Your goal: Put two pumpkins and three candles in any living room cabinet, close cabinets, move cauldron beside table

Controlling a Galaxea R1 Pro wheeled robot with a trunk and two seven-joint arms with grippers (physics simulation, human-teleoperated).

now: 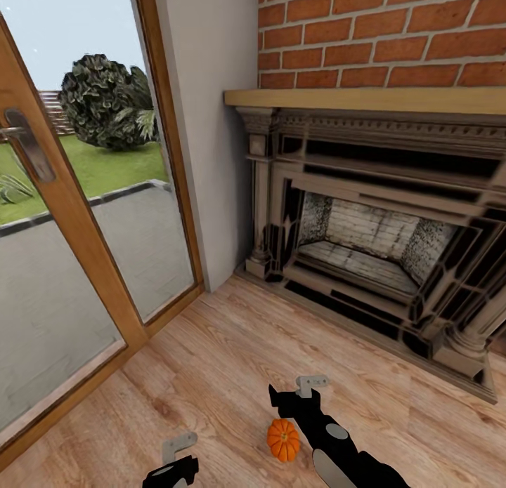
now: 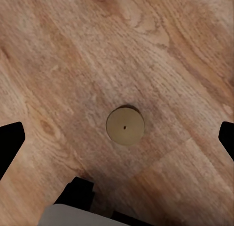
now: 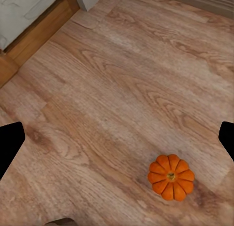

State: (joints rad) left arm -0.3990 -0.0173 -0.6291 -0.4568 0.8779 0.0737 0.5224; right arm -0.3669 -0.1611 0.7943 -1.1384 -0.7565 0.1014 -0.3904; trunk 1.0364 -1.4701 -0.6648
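Pumpkin (image 3: 171, 176) and candle (image 2: 125, 125) lay on the floor (image 1: 232, 354) beneath our spread right pincer (image 3: 117, 138) and left pincer (image 2: 117, 138); we judged nothing stowed yet.

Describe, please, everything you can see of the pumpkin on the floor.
The pumpkin is small, round and bright orange, with deep ribs and a short stem stub on top. It sits upright on the wooden plank floor, just beside the right arm, untouched; the right gripper hangs past it.
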